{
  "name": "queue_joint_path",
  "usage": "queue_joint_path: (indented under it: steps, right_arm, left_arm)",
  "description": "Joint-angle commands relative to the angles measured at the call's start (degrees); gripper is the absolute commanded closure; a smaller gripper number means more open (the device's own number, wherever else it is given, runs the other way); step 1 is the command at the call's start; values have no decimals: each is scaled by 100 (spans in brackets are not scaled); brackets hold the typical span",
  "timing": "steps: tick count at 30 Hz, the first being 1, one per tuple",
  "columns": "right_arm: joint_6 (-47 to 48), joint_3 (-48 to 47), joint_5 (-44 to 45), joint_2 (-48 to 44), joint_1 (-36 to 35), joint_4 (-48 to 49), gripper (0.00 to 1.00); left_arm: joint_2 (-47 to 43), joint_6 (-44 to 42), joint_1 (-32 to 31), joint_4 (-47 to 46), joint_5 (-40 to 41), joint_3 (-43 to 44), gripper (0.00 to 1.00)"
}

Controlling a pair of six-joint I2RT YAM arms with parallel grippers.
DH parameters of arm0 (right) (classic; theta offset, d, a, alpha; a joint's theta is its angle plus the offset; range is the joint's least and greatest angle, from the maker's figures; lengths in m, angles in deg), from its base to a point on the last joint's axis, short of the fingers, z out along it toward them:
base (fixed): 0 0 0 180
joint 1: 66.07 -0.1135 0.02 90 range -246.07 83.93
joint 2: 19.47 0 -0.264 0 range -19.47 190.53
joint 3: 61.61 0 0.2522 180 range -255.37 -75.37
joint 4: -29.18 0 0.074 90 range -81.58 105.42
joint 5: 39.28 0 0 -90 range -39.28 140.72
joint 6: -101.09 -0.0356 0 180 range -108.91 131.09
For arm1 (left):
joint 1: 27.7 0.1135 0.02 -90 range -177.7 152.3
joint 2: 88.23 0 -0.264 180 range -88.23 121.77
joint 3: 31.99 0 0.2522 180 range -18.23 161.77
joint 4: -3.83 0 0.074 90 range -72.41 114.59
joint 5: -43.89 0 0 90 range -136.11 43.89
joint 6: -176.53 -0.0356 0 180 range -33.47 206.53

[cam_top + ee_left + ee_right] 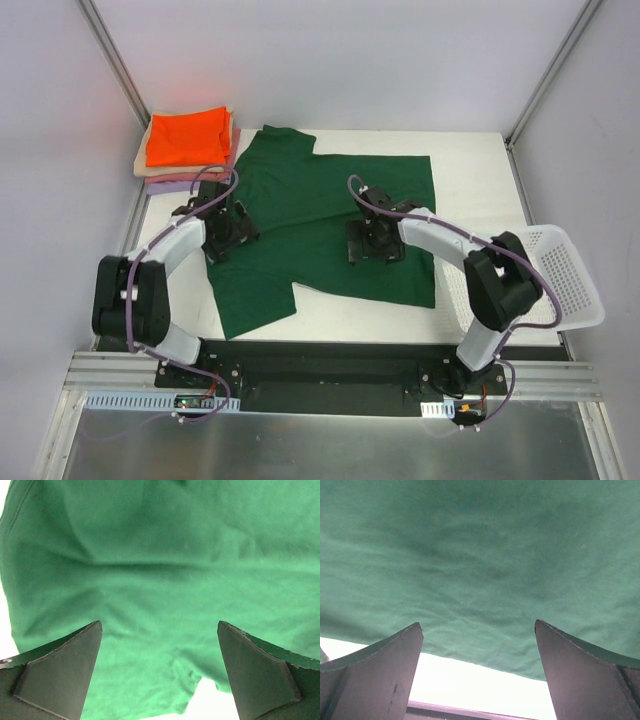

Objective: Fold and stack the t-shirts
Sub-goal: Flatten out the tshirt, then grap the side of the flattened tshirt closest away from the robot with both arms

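A large dark green t-shirt [300, 190] lies spread flat on the white table. My left gripper [228, 240] is low over its left part, open and empty. In the left wrist view the open gripper [160, 630] frames green cloth [165, 555] and a notch of its edge. My right gripper [372, 246] is low over the shirt's middle right, open and empty. In the right wrist view the open gripper [478, 627] frames the shirt [480, 555] and its straight edge. Folded shirts are stacked at the back left: bright orange [185, 137] on top, beige [143, 163] and pink [165, 182] edges below. The lavender one is at the bottom.
A white mesh basket [565, 275] hangs tilted off the table's right edge, beside the right arm. White table [470, 685] shows past the shirt's edge. Grey walls and metal posts close in the back and sides.
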Motion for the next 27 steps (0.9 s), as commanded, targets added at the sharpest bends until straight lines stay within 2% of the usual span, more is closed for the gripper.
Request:
queue_joint_path:
  steps: [1,4,11,14,17,20,23,27]
  right_arm:
    - [-21,6,166,-828,-29,-192,4]
    - [-12,348,148,-1135,-38,-61,4]
    - [119,876,139,-1505,-38,-34,4]
    - [199,973,78,-1602,-29,-43,4]
    - [269,1008,-45,-1637,-29,-26,4]
    - [322,1044,-28,-1637,-29,-17,4]
    - [357,1061,-10,-1620,-29,-17,4]
    - [357,1114,42,-1629,-29,-17,4]
  left_arm:
    - [-1174,449,-257,1134,158,-135,1]
    - [-1929,1063,-556,2004,809,-529,1]
    - [-3275,2329,-837,3227,740,-2103,1]
    - [-3679,2681,-847,3825,1099,-2227,1]
    - [-3882,2823,-864,3888,1083,-2280,1]
    - [-3892,2893,-864,3801,1013,-2359,9]
    - [-3769,2823,-882,3555,654,-2464,21]
    - [-3444,2735,-908,3545,538,-2535,30]
